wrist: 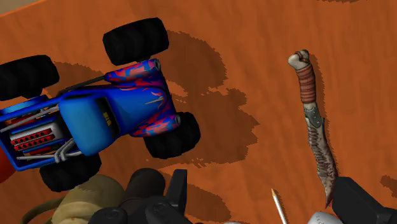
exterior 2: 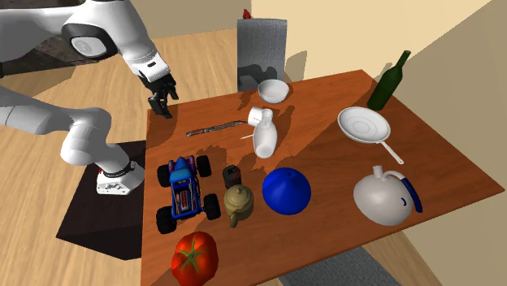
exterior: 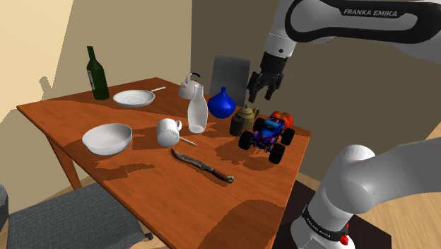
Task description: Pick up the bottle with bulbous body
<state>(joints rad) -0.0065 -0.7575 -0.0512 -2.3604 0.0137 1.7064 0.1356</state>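
Our hand (exterior: 260, 94) hovers wide open near the toy truck (exterior: 267, 133). The blue bottle (exterior: 222, 103) stands beyond the truck (a brown pot (exterior: 245, 117) between), so we should approach from above its neck.

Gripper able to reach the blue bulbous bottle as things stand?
Probably yes. The open gripper hangs above the table, and the blue bottle has a bare top. A teapot and dark jar crowd one side, so descend from above.

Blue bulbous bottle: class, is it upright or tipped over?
Upright: the blue bottle stands on its round base on the table, neck pointing up.
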